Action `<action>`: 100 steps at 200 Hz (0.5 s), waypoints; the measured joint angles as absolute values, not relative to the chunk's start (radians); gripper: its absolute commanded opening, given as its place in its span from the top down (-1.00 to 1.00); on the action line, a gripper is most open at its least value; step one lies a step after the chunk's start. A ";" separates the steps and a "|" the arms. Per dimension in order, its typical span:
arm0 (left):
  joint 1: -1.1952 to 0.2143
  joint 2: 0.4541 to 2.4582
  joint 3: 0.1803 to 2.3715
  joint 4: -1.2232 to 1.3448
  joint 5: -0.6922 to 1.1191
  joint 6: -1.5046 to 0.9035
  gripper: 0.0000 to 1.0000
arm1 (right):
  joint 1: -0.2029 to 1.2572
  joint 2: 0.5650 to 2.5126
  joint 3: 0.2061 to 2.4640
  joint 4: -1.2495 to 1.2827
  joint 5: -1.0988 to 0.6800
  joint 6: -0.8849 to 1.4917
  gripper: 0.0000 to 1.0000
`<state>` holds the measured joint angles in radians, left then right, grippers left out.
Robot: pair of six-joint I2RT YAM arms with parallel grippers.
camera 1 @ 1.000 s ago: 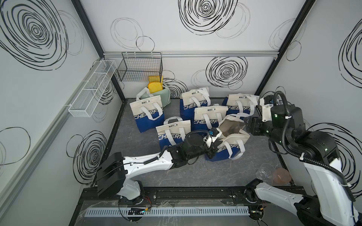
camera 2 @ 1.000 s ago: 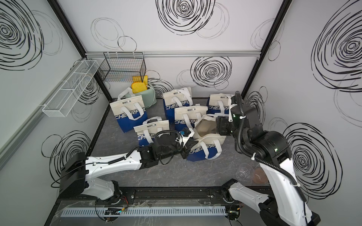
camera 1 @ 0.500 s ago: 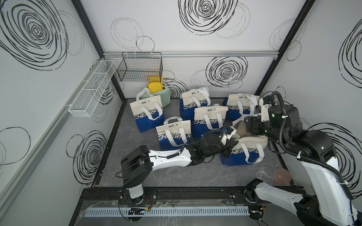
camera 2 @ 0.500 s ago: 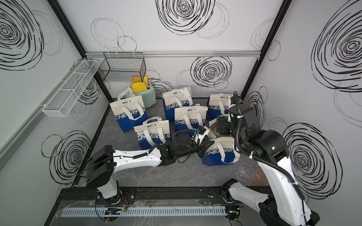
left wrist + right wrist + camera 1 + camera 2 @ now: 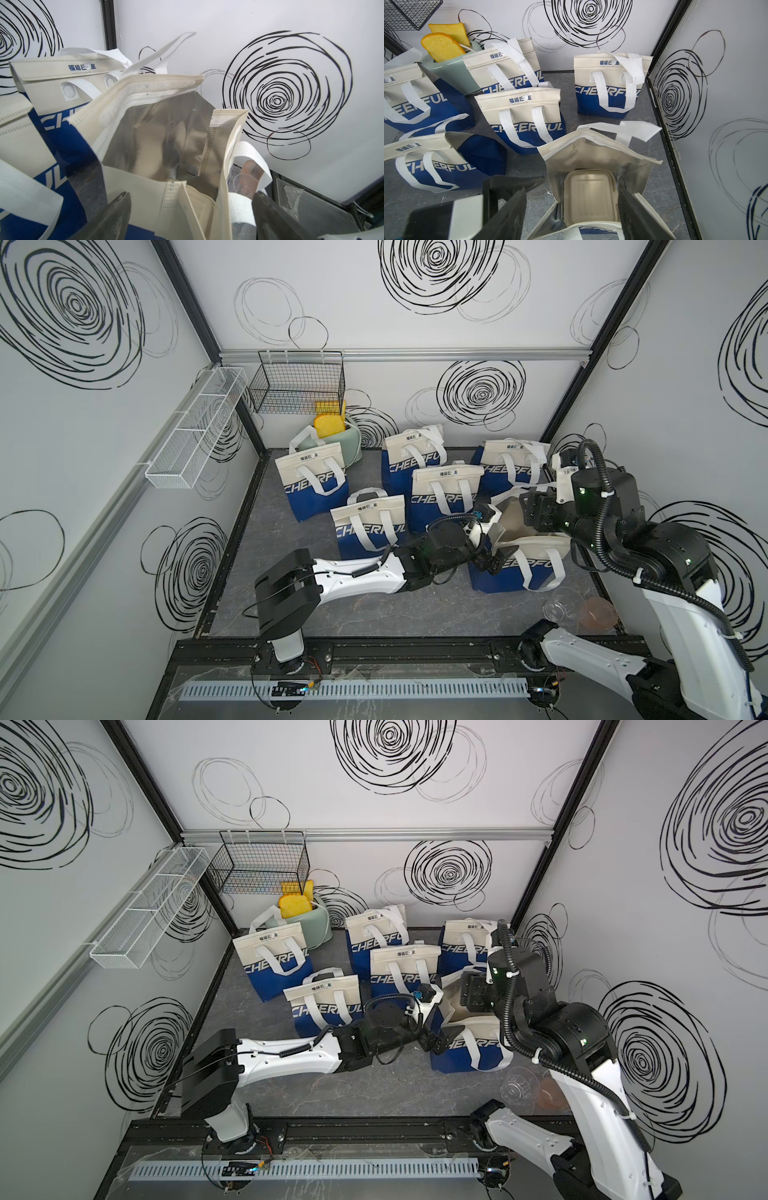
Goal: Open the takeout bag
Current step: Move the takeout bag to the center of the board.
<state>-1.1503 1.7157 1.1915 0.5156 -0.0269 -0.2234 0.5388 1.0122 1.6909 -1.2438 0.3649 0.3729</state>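
The takeout bag (image 5: 519, 572) (image 5: 469, 1048) stands near the right edge of the table (image 5: 374, 614), in its front half. It is soft non-woven cloth, cream above and blue below, with flat white strap handles. Its mouth gapes, and the left wrist view shows the crinkled silver foil lining (image 5: 158, 133) and a fuzzy fastening strip along the back rim. On the bottom lies a squarish box (image 5: 589, 197) of pale moulded pulp with rounded corners.

The left gripper (image 5: 505, 558) (image 5: 191, 195) sits at the bag's front corner on the side toward the table's middle. Its dark fingers (image 5: 116, 216) are spread wide. The bag's folded side wall rises in the gap between them, and neither finger pinches it. The right gripper (image 5: 530, 510) (image 5: 572, 190) hangs over the mouth, pointing down, also wide apart and holding nothing, so the box shows between its fingers. One finger is close by the bag's rim, but I cannot tell whether it touches.

Five closed bags (image 5: 446, 493) of the same make stand behind and toward the left edge, the nearest just beside the open one. A smooth mint-green toaster (image 5: 446, 68) with yellow bread slices (image 5: 440, 47) fills the back left corner. A clear glass (image 5: 561, 608) and a brownish cup (image 5: 600, 612) sit in the front right corner, near the bag's front face. The right wall runs close along the bag. The widest bare stretch of the grey marbled table lies along the front edge and the front left corner, under the left arm.
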 measured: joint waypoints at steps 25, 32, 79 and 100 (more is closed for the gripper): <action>-1.150 1.625 1.137 0.505 -0.017 -0.187 -0.88 | 0.539 1.012 1.679 -1.238 0.356 0.370 -0.45; -1.150 1.594 1.115 0.500 -0.014 -0.178 -0.88 | 0.539 1.011 1.676 -1.233 0.354 0.369 -0.45; -1.121 1.333 0.899 0.454 -0.001 -0.149 -0.76 | 0.539 1.006 1.653 -1.179 0.319 0.344 -0.44; -1.057 1.216 0.821 0.398 -0.001 -0.141 -0.68 | 0.539 1.007 1.652 -1.143 0.290 0.319 -0.44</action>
